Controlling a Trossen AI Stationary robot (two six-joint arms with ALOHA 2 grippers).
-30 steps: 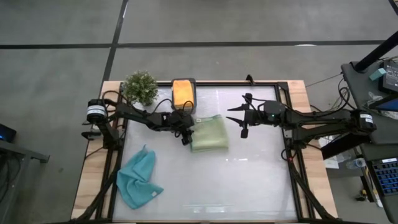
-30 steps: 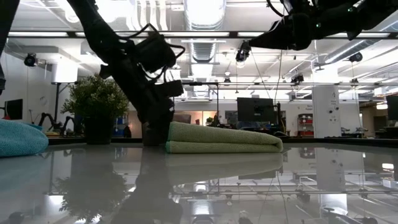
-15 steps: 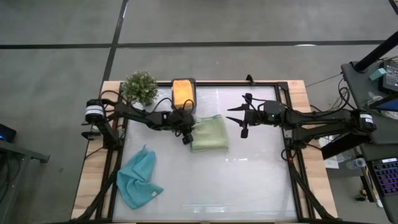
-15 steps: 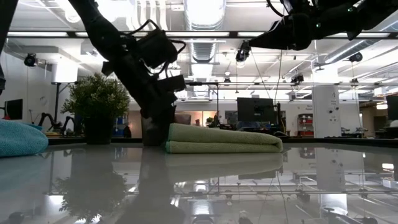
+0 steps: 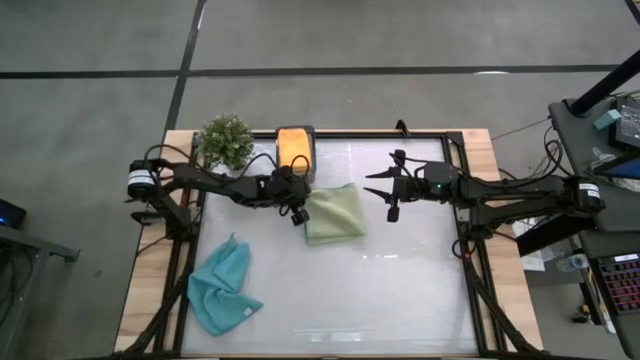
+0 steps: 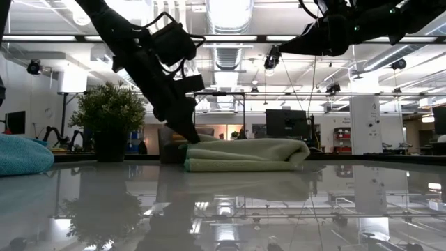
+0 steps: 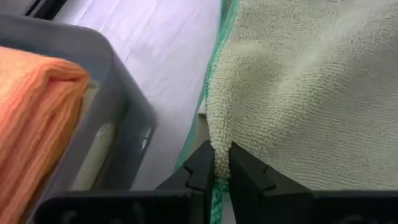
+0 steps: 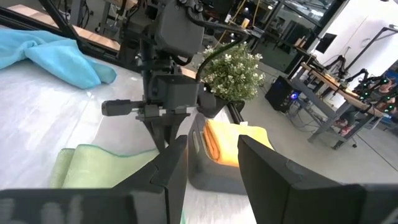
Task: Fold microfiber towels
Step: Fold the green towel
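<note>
The left gripper [image 7: 215, 167] was clenched on the edge of the sage green folded microfiber towel [image 5: 334, 212], pinching a small ridge of the pile between its two dark fingers [image 7: 200, 163]. The rest of this towel spread away in front of the gripper on the white table top [image 5: 400, 290], already doubled into a neat rectangle, and in the low view its pinched corner was a little lifted. Just beside the gripper, on the other side from the green cloth, stood the small dark grey box [image 5: 296, 132], and inside it lay an orange folded microfiber towel [image 7: 31, 112]. A little farther past the box stood the small green potted plant [image 5: 224, 139].

The right gripper [image 5: 391, 188] hung above the table, well apart from the green towel on the far side of it, its fingers parted and holding nothing.

Farthest from both grippers, near the table corner on the left arm's side, a light blue microfiber towel [image 5: 222, 286] lay crumpled and unfolded.

Judging from this, the task was somewhere in the middle: the orange towel seemed finished and stored, the green one was folded and probably about to go to the box, and the blue one remained to be folded. No other towels were visible.
</note>
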